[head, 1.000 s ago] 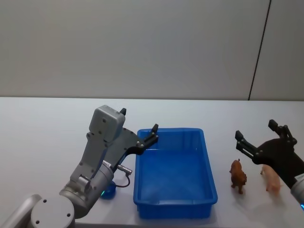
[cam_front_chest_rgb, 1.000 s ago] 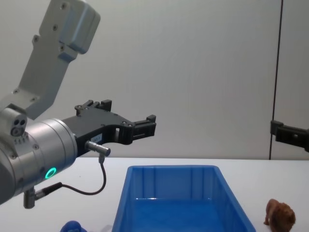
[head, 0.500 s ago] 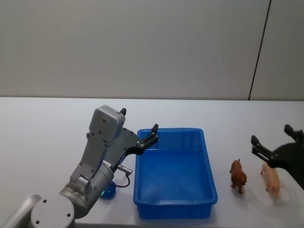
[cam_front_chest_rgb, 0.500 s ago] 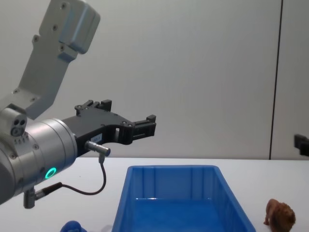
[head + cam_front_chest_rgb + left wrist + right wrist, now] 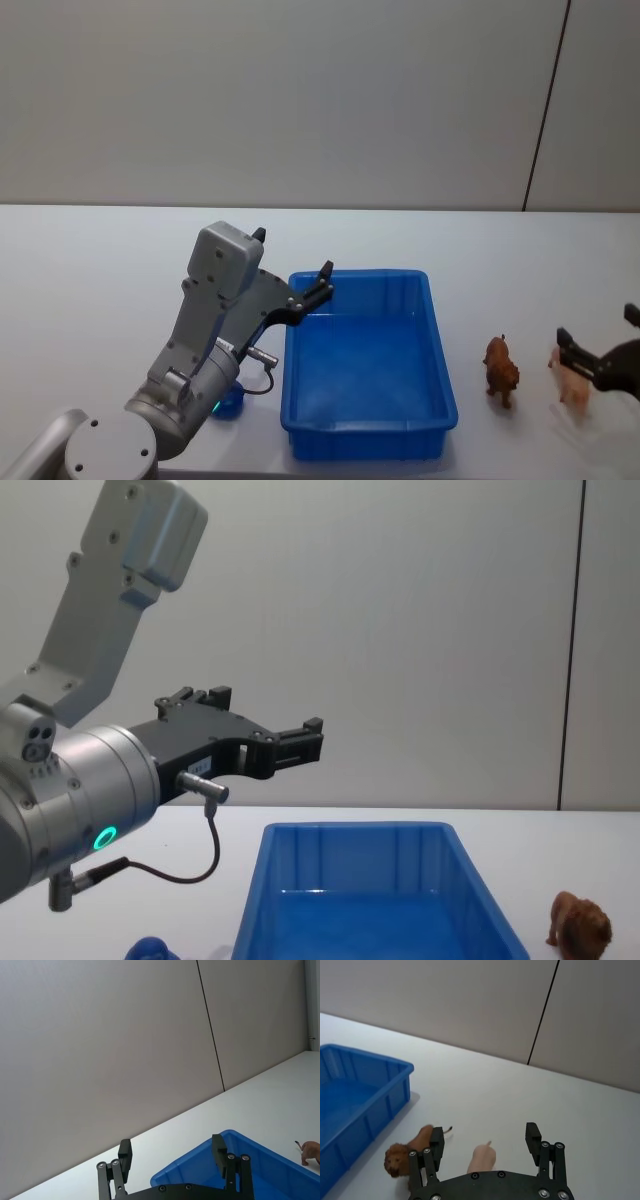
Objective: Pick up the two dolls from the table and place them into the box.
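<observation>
The lion stands on the tabletop just right of the box, with a pink figure beside it. The blue toy lies by the box's near-left corner. The right pincer hovers open over the pink figure, and the left pincer hangs open above the box's far-left corner.

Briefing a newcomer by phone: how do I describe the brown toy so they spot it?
Find the blue box on the white table. Two small animals are just off its right side; the brown lion is the one nearer the box, shaggy-maned and darker than the pale pink animal beside it.
</observation>
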You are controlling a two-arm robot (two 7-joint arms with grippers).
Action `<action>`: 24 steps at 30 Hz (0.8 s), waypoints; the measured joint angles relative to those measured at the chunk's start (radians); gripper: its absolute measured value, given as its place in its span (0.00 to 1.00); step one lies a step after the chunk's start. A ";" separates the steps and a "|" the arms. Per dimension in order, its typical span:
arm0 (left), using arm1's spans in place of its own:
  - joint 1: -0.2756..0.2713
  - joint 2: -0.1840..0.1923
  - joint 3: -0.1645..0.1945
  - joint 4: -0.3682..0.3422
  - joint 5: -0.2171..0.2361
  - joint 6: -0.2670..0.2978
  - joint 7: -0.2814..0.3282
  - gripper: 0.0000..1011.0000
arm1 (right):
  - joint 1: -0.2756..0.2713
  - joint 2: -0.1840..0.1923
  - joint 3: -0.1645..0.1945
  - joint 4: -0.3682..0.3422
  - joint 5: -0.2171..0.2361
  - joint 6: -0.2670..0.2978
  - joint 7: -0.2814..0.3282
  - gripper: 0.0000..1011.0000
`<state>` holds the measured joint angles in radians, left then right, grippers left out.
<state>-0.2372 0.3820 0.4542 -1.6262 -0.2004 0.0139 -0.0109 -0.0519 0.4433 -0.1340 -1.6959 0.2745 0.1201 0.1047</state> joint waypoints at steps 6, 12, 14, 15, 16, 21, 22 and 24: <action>0.000 0.000 0.000 0.000 0.000 0.000 0.000 0.99 | -0.019 0.011 0.002 -0.001 -0.003 0.048 0.016 0.99; 0.000 0.000 0.000 0.000 0.000 0.000 0.000 0.99 | -0.025 0.008 -0.003 0.006 -0.005 0.094 0.026 0.99; 0.000 0.000 0.000 0.000 0.000 0.000 0.000 0.99 | -0.024 0.002 -0.006 0.011 -0.007 0.112 0.027 0.99; 0.000 0.000 0.000 0.000 0.000 0.000 0.000 0.99 | -0.023 0.000 -0.008 0.013 -0.007 0.116 0.027 0.99; 0.000 0.000 0.000 0.000 0.000 0.000 0.000 0.99 | -0.023 -0.001 -0.008 0.015 -0.008 0.122 0.027 0.99; 0.000 0.000 0.000 0.000 0.000 0.000 0.000 0.99 | -0.009 -0.019 -0.019 0.033 -0.010 0.160 0.022 0.99; 0.000 0.000 0.000 0.000 0.000 0.000 0.000 0.99 | -0.004 -0.025 -0.021 0.039 -0.011 0.170 0.019 0.99; 0.000 0.000 0.000 0.000 0.000 0.000 0.000 0.99 | 0.002 -0.031 -0.025 0.046 -0.012 0.181 0.016 0.99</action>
<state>-0.2372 0.3821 0.4542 -1.6262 -0.2004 0.0139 -0.0109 -0.0496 0.4118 -0.1586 -1.6503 0.2624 0.3013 0.1205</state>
